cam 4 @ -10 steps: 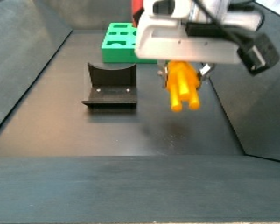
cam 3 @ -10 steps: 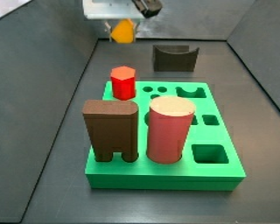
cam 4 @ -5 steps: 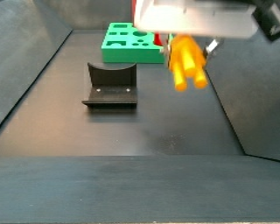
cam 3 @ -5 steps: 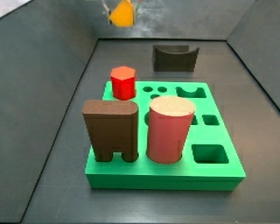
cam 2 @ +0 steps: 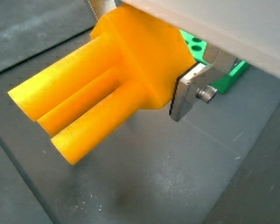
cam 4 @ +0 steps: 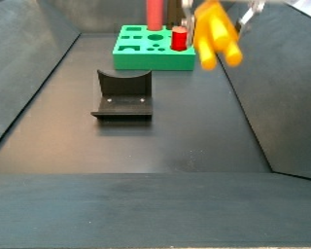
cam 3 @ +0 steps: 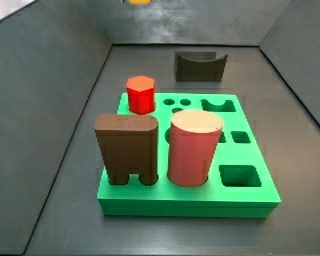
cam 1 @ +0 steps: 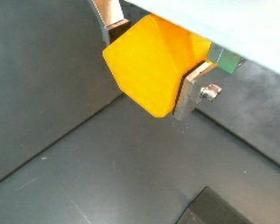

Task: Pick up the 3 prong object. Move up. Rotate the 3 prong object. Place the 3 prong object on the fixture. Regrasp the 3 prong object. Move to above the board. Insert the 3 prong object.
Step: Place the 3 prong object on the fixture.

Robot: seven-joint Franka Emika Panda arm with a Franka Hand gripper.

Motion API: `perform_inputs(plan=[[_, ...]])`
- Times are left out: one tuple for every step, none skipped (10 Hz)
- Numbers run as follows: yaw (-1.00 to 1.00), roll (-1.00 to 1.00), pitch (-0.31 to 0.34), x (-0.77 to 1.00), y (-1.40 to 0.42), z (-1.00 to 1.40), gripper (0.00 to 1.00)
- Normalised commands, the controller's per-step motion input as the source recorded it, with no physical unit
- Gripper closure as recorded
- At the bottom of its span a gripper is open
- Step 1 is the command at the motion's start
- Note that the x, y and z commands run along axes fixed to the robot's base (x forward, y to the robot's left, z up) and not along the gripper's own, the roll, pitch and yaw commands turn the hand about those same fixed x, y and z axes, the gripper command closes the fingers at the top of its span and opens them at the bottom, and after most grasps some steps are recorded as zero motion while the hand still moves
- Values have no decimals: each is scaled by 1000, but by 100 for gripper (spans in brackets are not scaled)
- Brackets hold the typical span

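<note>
One 3 prong object [cam 2: 108,83]: I am gripping it between my gripper's [cam 1: 154,70] two silver fingers [cam 2: 187,92], jaws closed on its block, high above the floor and well up from the one fixture [cam 4: 121,95]. One green board [cam 3: 190,160] is carrying three upright pieces: one red hexagonal peg [cam 3: 140,95], one brown arch block [cam 3: 127,150] and one pink cylinder [cam 3: 195,148].
</note>
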Motion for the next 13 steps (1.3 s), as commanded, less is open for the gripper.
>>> perform_inputs(plan=[[57,-426,-117,1000,-335,130,100],[55,-417,-105,1000,-322,94,100],[36,-356,-72,1000,-274,87,100],[20,-318,-46,1000,-252,80,100],[-8,-231,11,1000,-213,66,100],[-12,-209,27,1000,-199,63,100],[-14,-167,61,1000,-167,55,100],[-7,-148,81,1000,-147,50,100],[3,-132,98,1000,-121,43,100],[4,-125,104,1000,-107,39,100],[6,-111,106,1000,-78,30,100],[9,-102,114,1000,-63,26,100],[11,-92,129,1000,-43,22,100]])
